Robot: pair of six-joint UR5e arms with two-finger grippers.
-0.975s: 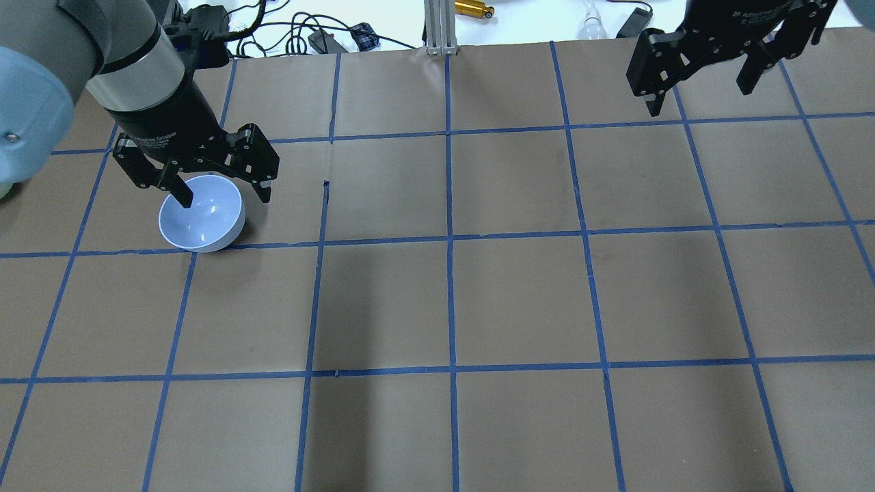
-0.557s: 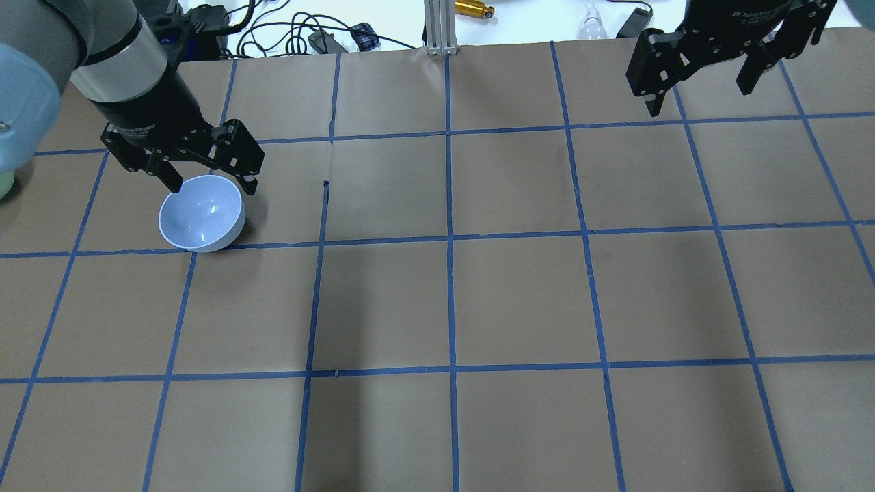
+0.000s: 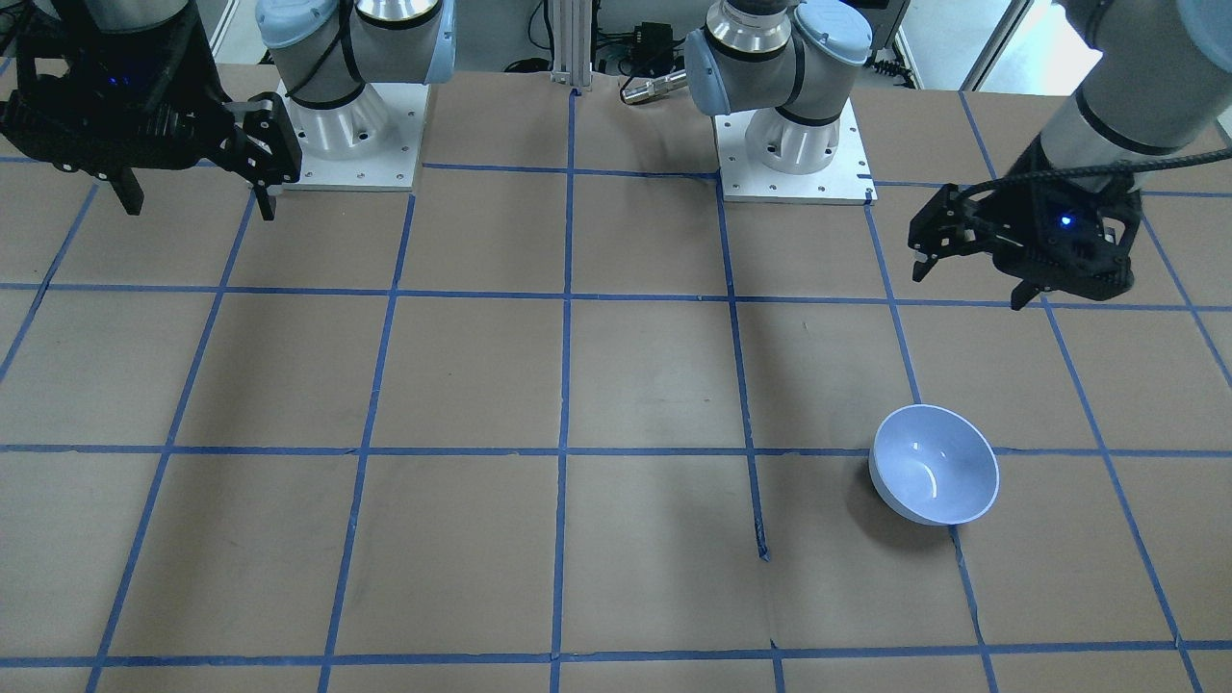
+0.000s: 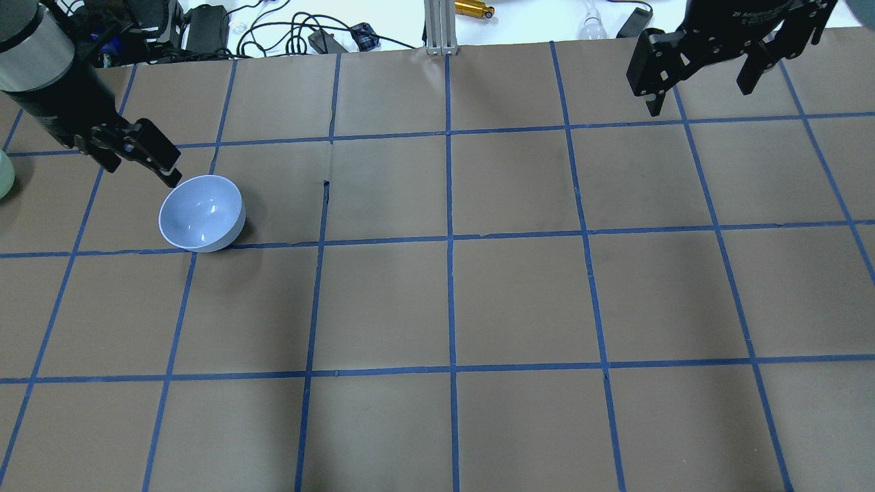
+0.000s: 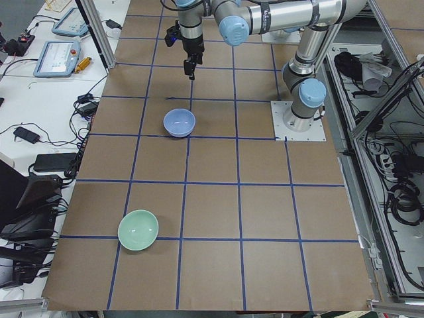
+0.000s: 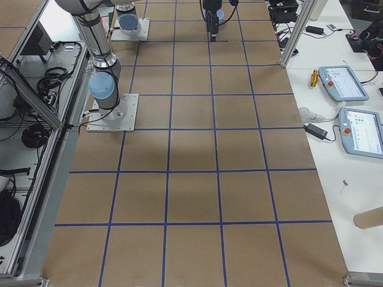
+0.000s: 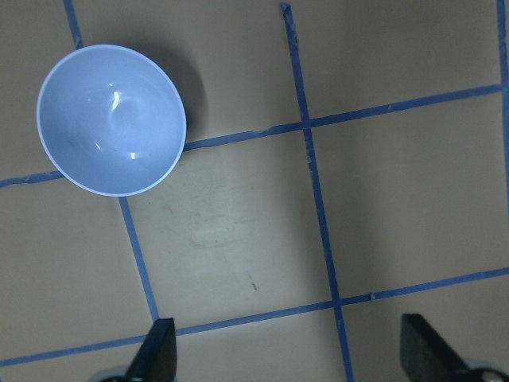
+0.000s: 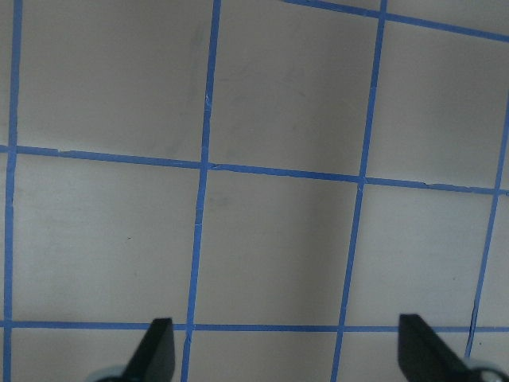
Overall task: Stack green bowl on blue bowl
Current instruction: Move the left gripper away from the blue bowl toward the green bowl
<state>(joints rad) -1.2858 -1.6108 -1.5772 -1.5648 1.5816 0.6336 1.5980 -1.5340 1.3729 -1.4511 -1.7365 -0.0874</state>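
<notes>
The blue bowl (image 4: 202,213) stands upright and empty on the brown paper; it also shows in the front view (image 3: 934,476), the left view (image 5: 179,122) and the left wrist view (image 7: 111,119). The green bowl (image 5: 138,230) sits apart from it near the table's left end, upright and empty; only a sliver shows at the overhead view's left edge (image 4: 4,176). My left gripper (image 4: 141,171) is open and empty, raised off to the side of the blue bowl (image 3: 967,286). My right gripper (image 4: 698,96) is open and empty, raised high at the right (image 3: 197,207).
Cables and power bricks (image 4: 307,34) and an aluminium post (image 4: 437,27) lie beyond the far edge. The two arm bases (image 3: 346,125) (image 3: 789,135) stand on the robot's side. Teach pendants (image 5: 63,56) lie on the side bench. A small tape tear (image 4: 325,188) lies near the blue bowl.
My left gripper, which had one finger over the blue bowl's rim, has moved left, away from it. The blue bowl stayed put. The right arm has not moved.
</notes>
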